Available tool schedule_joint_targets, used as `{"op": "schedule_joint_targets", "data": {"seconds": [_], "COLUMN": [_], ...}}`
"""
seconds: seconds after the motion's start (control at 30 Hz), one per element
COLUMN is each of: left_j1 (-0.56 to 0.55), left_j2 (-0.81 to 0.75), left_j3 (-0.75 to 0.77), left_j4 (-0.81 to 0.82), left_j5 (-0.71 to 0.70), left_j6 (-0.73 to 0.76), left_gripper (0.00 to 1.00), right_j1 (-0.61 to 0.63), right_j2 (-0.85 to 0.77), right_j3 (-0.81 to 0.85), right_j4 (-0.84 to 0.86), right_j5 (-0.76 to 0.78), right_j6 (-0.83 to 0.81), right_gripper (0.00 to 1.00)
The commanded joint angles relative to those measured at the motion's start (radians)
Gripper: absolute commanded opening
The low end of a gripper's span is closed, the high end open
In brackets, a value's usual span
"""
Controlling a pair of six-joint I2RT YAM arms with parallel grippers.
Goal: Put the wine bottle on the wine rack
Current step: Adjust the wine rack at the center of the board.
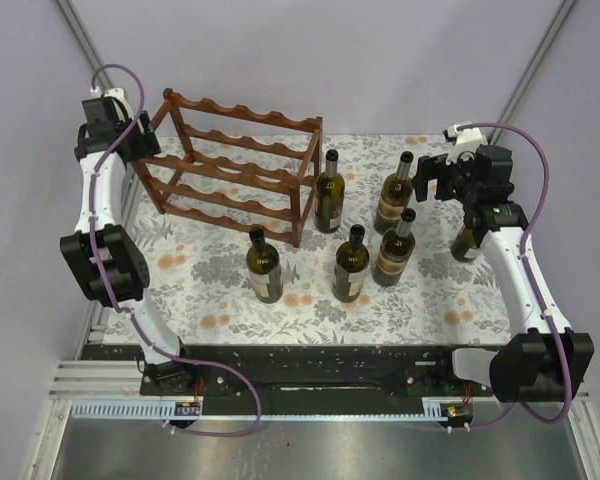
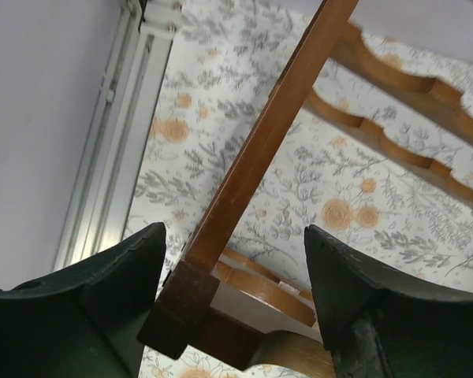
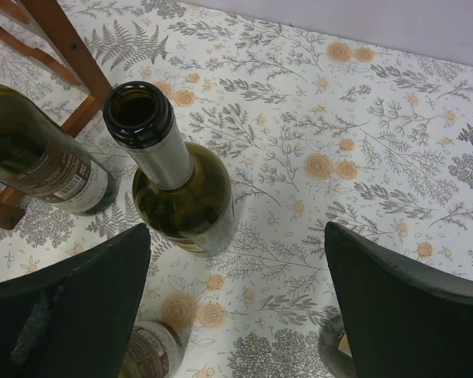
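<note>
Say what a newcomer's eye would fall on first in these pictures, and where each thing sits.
The reddish-brown wine rack stands empty at the far left of the floral cloth, with the left pincer open astride its top end bar. To the rack's right, a cluster of dark wine bottles stands upright. The right pincer hangs open beside one uncorked bottle.

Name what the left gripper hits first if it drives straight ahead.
The wine rack: its top end bar sits between the open fingers of the left gripper, apparently untouched. Depth is unclear, but nothing shows nearer.
</note>
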State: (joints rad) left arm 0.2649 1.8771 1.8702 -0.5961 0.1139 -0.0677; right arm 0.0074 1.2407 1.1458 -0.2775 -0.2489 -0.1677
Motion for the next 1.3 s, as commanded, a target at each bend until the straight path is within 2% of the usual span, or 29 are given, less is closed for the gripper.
{"op": "schedule_joint_targets", "data": {"seconds": [0.0,0.13,0.27,0.4,0.57,0.73,0.77,0.87,0.9,1.27], "left_j1": [-0.001,-0.001,-0.003,-0.004,-0.003,-0.003,-0.003,-0.003,-0.003,-0.004], "left_j2": [-0.079,-0.113,-0.159,-0.206,-0.266,-0.276,-0.276,-0.274,-0.279,-0.311], "left_j3": [-0.086,-0.135,-0.203,-0.278,-0.365,-0.385,-0.385,-0.393,-0.396,-0.421], "left_j4": [0.079,0.088,0.105,0.136,0.183,0.199,0.199,0.199,0.196,0.213], "left_j5": [0.043,0.061,0.093,0.098,0.061,0.033,0.023,0.000,-0.022,-0.163], "left_j6": [-0.033,-0.046,-0.056,-0.076,-0.087,-0.099,-0.106,-0.130,-0.147,-0.234], "left_gripper": [0.73,0.65,0.49,0.29,0.25,0.24,0.22,0.03,0.00,0.00], "right_j1": [0.000,0.000,-0.001,-0.001,-0.001,-0.001,0.000,-0.001,-0.001,0.000], "right_j2": [-0.032,-0.037,-0.032,-0.023,-0.006,0.006,0.009,0.014,0.017,0.034], "right_j3": [-0.009,-0.009,0.000,0.017,0.046,0.083,0.092,0.107,0.111,0.115], "right_j4": [0.043,0.040,0.034,0.027,0.017,0.001,-0.003,-0.012,-0.014,-0.017], "right_j5": [-0.013,-0.010,-0.009,-0.009,-0.013,-0.023,-0.027,-0.033,-0.033,-0.049], "right_j6": [0.000,-0.001,-0.004,-0.007,-0.009,-0.015,-0.016,-0.024,-0.027,-0.023], "right_gripper": [1.00,0.99,1.00,0.99,0.99,1.00,0.99,0.99,0.99,0.99]}}
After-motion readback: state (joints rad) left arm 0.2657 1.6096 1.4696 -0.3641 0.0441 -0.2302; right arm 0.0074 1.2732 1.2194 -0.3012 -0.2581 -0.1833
